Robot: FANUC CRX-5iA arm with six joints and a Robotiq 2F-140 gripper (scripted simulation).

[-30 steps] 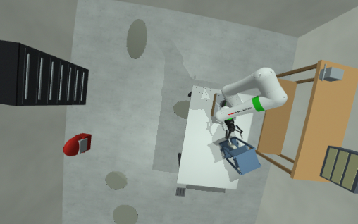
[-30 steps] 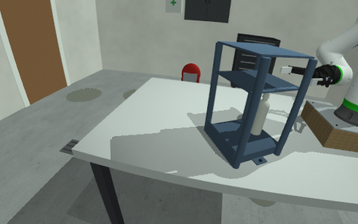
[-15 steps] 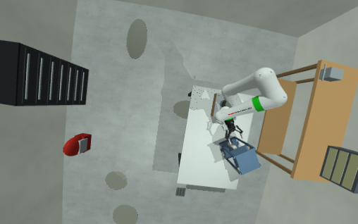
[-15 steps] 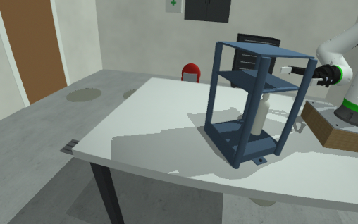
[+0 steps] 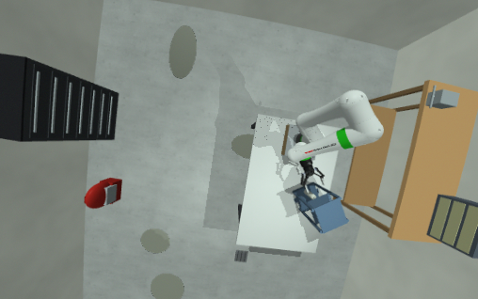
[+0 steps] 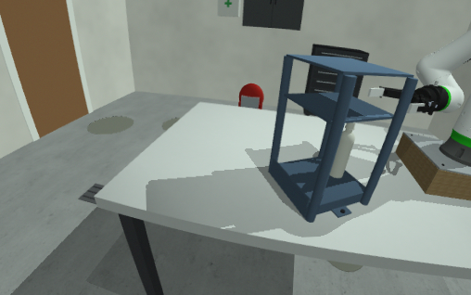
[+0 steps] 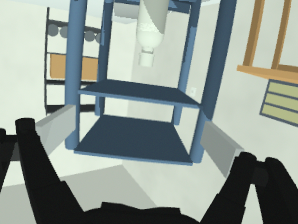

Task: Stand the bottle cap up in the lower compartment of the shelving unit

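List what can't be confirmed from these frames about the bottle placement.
- Bottle base, exterior view: its foot shows between the posts, standing on the shelving unit's floor, but contact with the lip is unseen.
- Bottle tilt: too small in top view; wrist view cuts off its base.
- Gripper, exterior view: a post partly hides the open fingers.
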